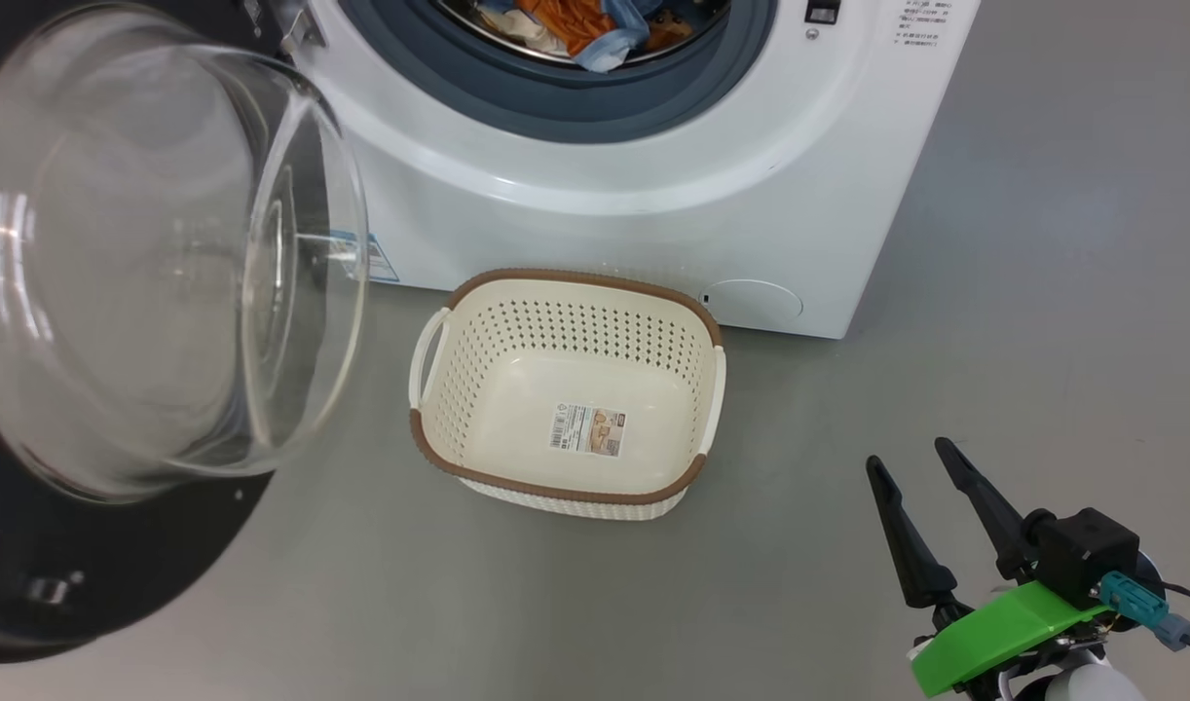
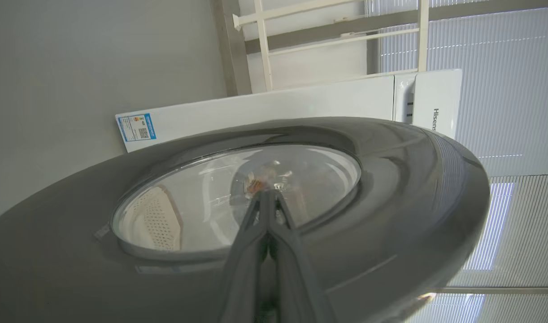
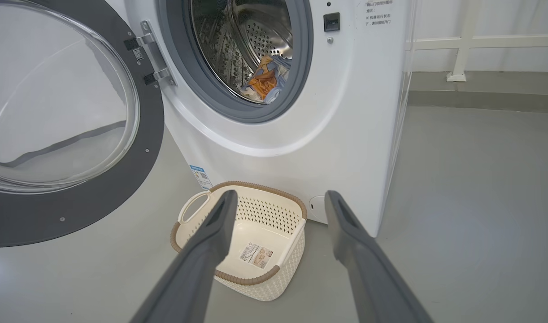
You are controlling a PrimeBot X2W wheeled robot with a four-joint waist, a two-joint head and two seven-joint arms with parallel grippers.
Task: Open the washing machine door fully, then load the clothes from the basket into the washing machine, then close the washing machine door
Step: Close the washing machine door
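While swinging shut the washing machine door (image 1: pixel 147 292), standing open left of the washing machine (image 1: pixel 653 224), press steadily on its outer face with the pinched-together left gripper (image 2: pixel 266 194), holding the spread, empty right gripper (image 1: pixel 907 453) clear of the basket (image 1: pixel 576 277).

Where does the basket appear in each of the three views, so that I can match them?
Head view: basket at the centre, on the floor before the washing machine.
Left wrist view: basket at lower left, seen through the glass of the washing machine door.
Right wrist view: basket low, slightly left of centre.
Shared landmark: the machine's blue label sticker.
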